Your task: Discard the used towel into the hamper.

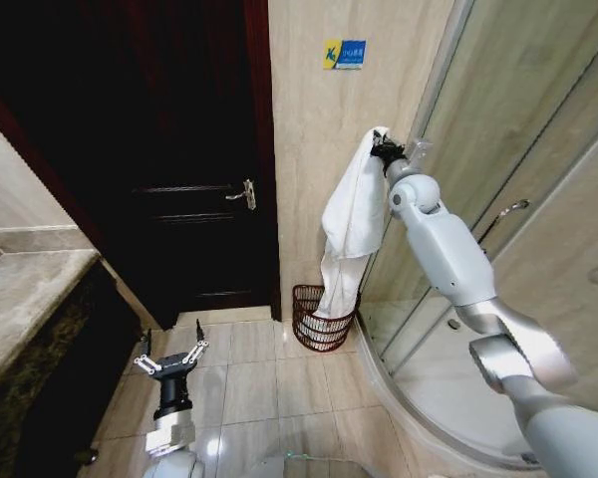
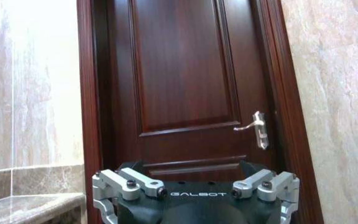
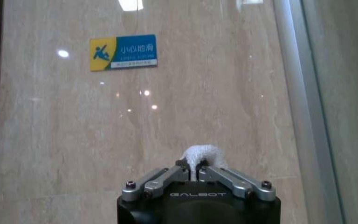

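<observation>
Bathroom corner: dark wooden door [image 1: 194, 179] at ten o'clock, beige tiled wall [image 1: 319, 149] at twelve with a small blue-and-yellow sign [image 1: 344, 54], curved glass shower enclosure [image 1: 518, 149] from one to four o'clock.

Right arm stretched high toward the wall, right gripper [image 1: 387, 151] just past one o'clock, clamped on the top of the towel [image 1: 351, 224]; in the right wrist view a white tuft [image 3: 202, 154] pinched between the closed fingers [image 3: 166, 177].

Towel hanging long and straight, long axis vertical, running from the gripper toward six o'clock, lower end dipping inside the rim of the hamper [image 1: 322, 319].

Hamper on the floor tiles [image 1: 249, 378] against the wall, between door frame and shower enclosure, almost directly under the gripper, a shade toward seven o'clock.

Judged from this: lowering or releasing along that vertical line should drop the cloth in; little sideways correction needed.

Left gripper [image 1: 169, 362] parked low near seven o'clock, fingers spread apart and holding nothing, facing the door, well apart from the hamper; right arm clearly the nearer.
</observation>
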Robot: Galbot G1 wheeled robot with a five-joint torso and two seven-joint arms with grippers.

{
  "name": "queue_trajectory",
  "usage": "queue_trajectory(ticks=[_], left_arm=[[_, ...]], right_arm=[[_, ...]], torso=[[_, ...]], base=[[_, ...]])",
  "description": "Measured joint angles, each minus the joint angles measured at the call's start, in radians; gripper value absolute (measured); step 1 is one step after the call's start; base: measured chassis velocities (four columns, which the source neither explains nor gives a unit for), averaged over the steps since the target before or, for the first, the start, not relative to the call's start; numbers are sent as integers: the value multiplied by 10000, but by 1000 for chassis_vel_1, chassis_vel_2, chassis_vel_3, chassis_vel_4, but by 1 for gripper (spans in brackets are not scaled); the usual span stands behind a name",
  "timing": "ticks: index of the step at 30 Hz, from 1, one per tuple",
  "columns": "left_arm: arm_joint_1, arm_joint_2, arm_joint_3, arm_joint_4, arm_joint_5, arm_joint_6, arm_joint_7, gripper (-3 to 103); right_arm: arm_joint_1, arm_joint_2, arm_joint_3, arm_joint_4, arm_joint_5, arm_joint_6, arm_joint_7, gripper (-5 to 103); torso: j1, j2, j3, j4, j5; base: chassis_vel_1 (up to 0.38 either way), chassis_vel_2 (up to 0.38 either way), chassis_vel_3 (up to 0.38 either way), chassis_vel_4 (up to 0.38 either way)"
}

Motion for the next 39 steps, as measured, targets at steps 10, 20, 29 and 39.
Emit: queue_trajectory(ticks=[10,20,29,39], left_arm=[[179,0,-11,2,-3,-179,7,100],[737,0,-72,-69,1,-552,-40,100],[807,10,-83,-47,7,-662,-23,100],[739,56,-24,-118,98,-565,75,100]], right_arm=[[171,238,-124,-504,13,81,-283,3],[396,253,-377,-957,46,-1,-274,3],[336,369,-381,-1381,-130,1,-331,3],[70,400,-352,-1411,-241,9,-379,3]], torso=[[-284,-631,-350,0,0],[-549,-1209,-665,-1,2],[-775,-1694,-925,0,-1],[-997,-2198,-1203,-1,1]], base=[[0,0,0,0],[0,0,0,0],[0,0,0,0],[0,0,0,0]])
